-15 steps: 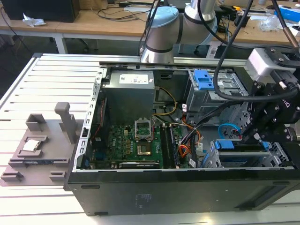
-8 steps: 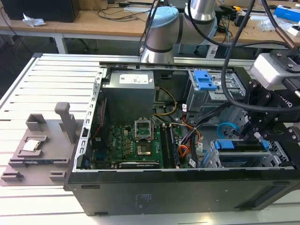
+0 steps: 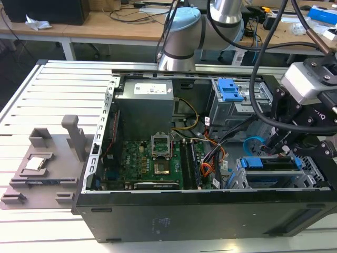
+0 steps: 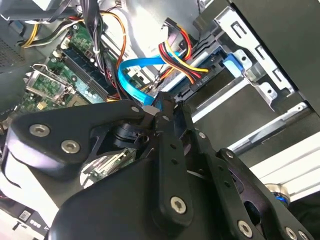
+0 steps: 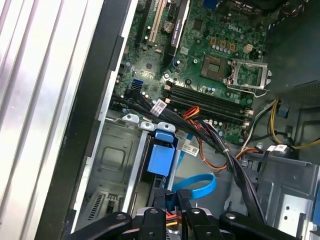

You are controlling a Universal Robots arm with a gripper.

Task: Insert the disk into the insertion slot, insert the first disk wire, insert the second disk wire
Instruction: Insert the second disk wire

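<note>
The open computer case (image 3: 174, 211) lies on the slatted white worktop (image 3: 31, 105). The gripper (image 3: 279, 141) is lowered into the case at the exterior view's right, directly above the insertion slot (image 3: 310, 176). The disk (image 3: 268, 166) is seated in that slot; its blue carrier edge shows along the bay opening, and in the first wrist view the carrier (image 5: 162, 159) sits between the silver cage rails.

In the second wrist view the gripper's (image 4: 159, 111) fingers (image 4: 167, 107) are drawn narrow, pinching the end of the blue flat cable (image 4: 131, 70) at its connector. That cable arcs from the fingertips back toward the motherboard (image 4: 70, 65). In the first wrist view the same cable (image 5: 200, 184) loops just beside the disk carrier, with the gripper (image 5: 172, 197) close over it.

A bundle of red, yellow and black wires with a black connector (image 4: 197, 79) lies just beside the drive bay, not in the gripper.

A grey fixture (image 3: 47, 158) rests on the worktop, right beside the case, at the exterior view's left.
</note>
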